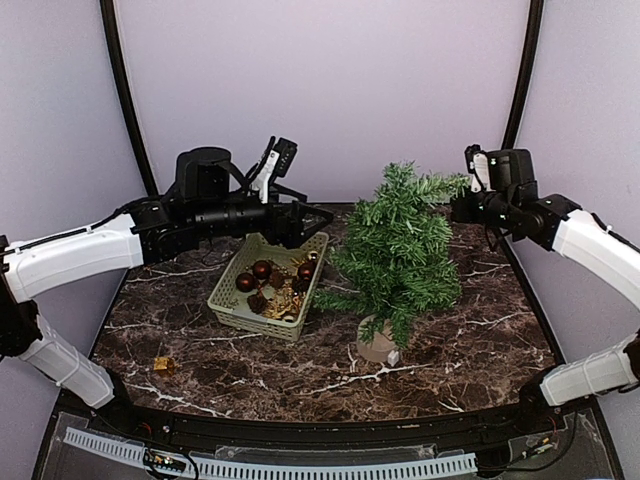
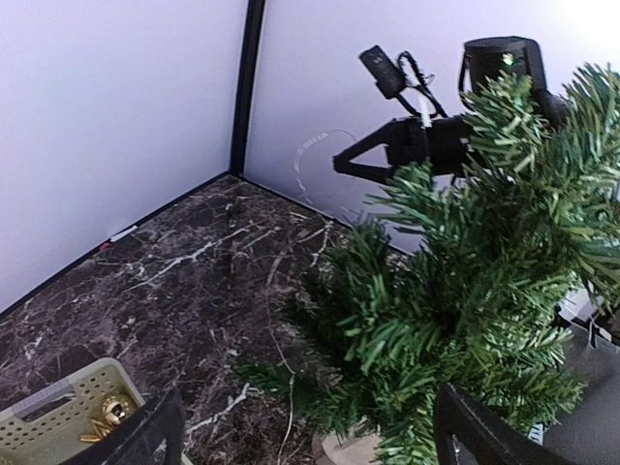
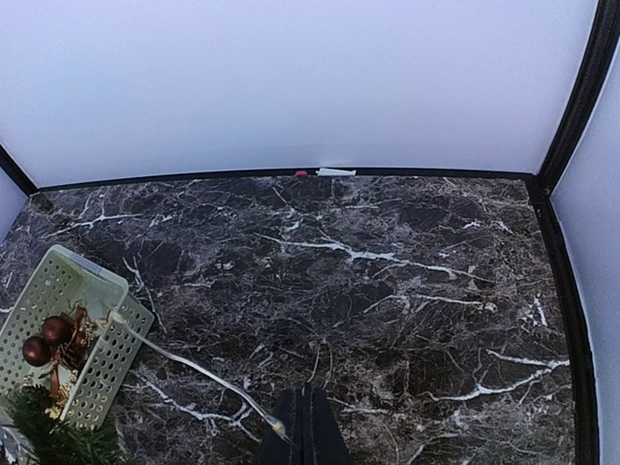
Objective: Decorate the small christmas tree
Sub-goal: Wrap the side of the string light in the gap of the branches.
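Wide apart, the left jaws hold nothing: their two dark fingers (image 2: 150, 436) sit at the bottom corners of the left wrist view, with the needles of the small christmas tree (image 1: 400, 250) filling the space ahead of them. Seen from above, the left jaws hover over the far end of a pale green basket (image 1: 228, 305) and point right, toward the tree's left-hand branches. They are close to those branches, but I cannot tell whether they touch. Over on the other side, the right jaws are pressed together, showing as one dark wedge at the bottom edge of the right wrist view, with nothing visibly clamped. A thin pale strand (image 3: 194, 366) runs from the basket's corner to just beside them; what it is I cannot tell. The right jaws hang in the air beside the treetop, on its right and far side. The tree stands on its round tan base (image 1: 375, 345), right of the middle of the dark marbled surface (image 1: 480, 340) and just beside the basket, its lower left branches reaching to the basket's right rim. Dark red baubles (image 1: 262, 268) and gold pieces lie in the basket. A small gold ornament (image 1: 163, 365) lies alone near the surface's front left, well apart from the basket.
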